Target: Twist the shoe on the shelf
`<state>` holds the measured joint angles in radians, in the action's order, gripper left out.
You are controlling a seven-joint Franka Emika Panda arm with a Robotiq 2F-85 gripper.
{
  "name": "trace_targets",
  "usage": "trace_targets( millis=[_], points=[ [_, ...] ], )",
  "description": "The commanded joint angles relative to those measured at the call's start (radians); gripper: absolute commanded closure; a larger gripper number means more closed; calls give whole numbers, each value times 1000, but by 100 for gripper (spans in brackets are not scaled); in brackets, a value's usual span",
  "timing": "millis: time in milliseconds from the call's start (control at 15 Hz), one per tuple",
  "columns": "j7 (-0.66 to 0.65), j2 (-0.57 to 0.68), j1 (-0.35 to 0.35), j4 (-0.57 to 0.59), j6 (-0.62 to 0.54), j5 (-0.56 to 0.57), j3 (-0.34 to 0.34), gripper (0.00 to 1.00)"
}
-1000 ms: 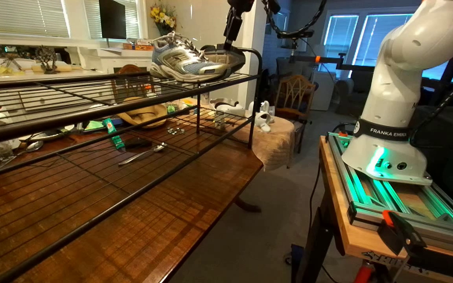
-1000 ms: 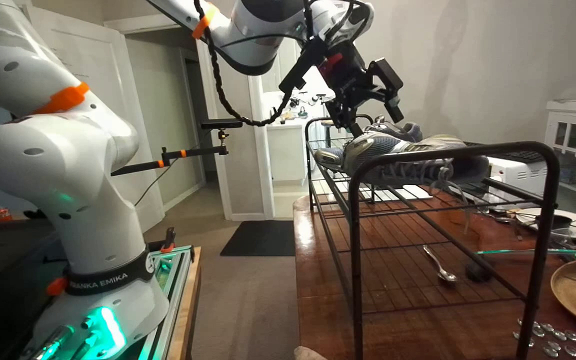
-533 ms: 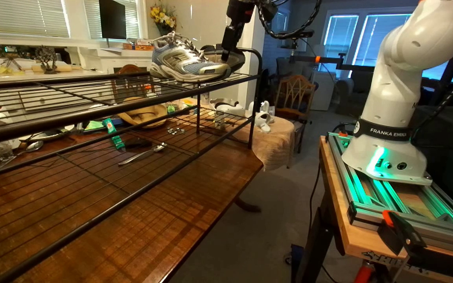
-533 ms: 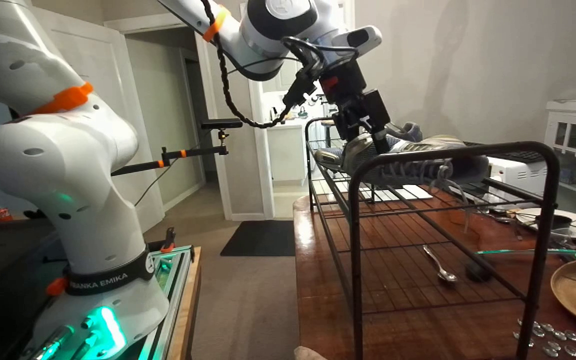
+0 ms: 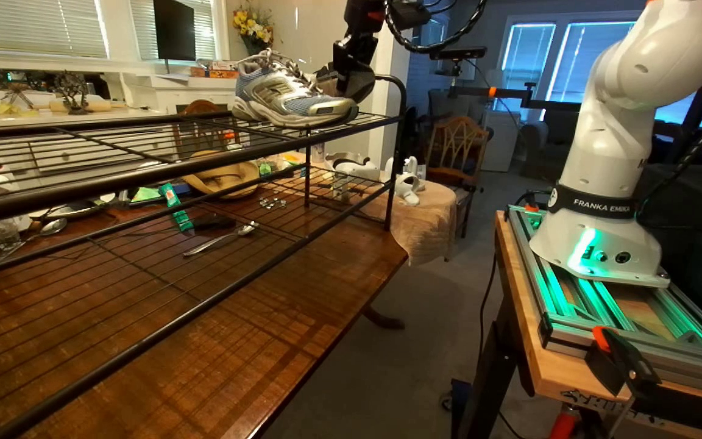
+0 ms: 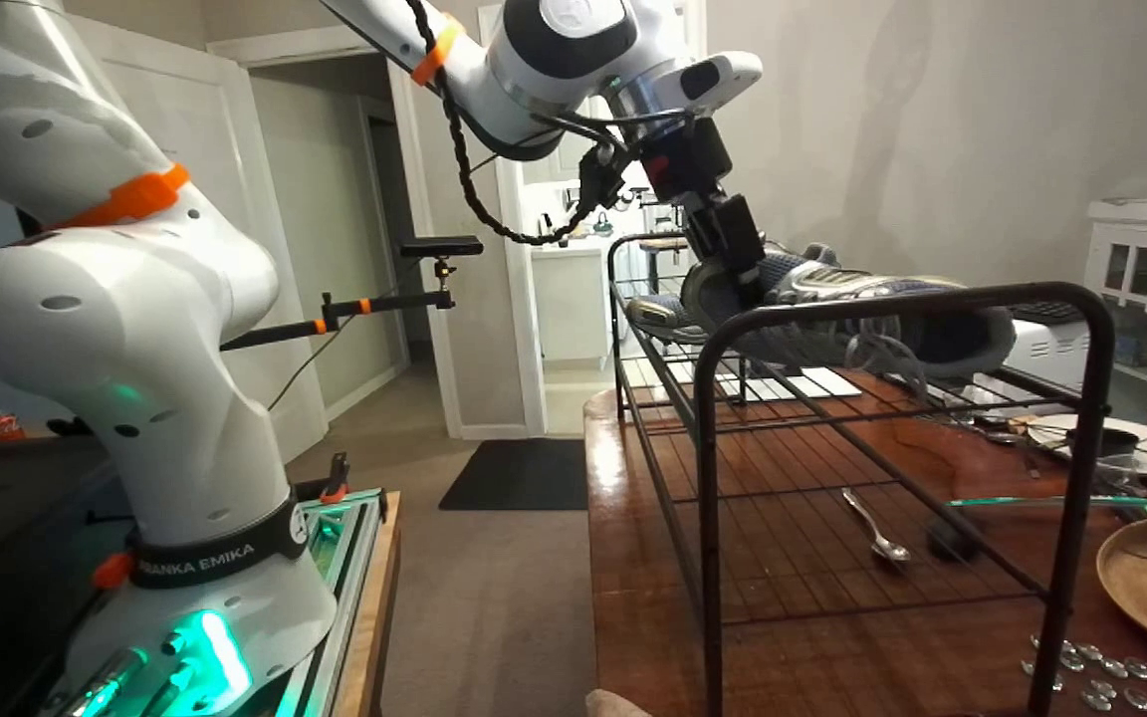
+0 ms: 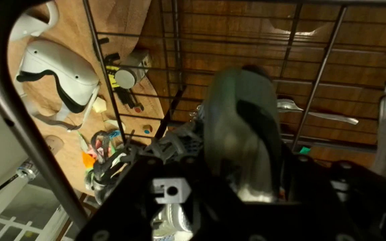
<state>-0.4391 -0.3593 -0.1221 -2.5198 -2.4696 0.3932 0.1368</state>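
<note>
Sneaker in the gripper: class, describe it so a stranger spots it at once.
Find the black wire rack on the wooden table. On top, beside an upright sneaker, the target sneaker alone lies on its side, held in the gripper.

gap between shoe (image 7: pixel 236 134) and neighbouring shoe (image 5: pixel 293 97); open air above latter; end hoop (image 6: pixel 892 303) of shelf (image 5: pixel 205 162) bars other side.

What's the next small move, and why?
Likely a slow wrist twist: the gripper looks clamped across the tipped sneaker, whose laces and opening face sideways, so rolling it sole-down would match the upright sneaker beside it on the wire-grid rack.
</note>
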Motion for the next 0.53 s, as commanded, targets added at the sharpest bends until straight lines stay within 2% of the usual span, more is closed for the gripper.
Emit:
trace_targets(
  millis=[0, 133, 467],
  points=[
    [64, -9, -2, 52, 77, 105, 40, 87],
    [166, 3, 34, 75, 111, 101, 29, 94],
    [417, 15, 104, 86, 156, 83, 8, 92]
  ],
)
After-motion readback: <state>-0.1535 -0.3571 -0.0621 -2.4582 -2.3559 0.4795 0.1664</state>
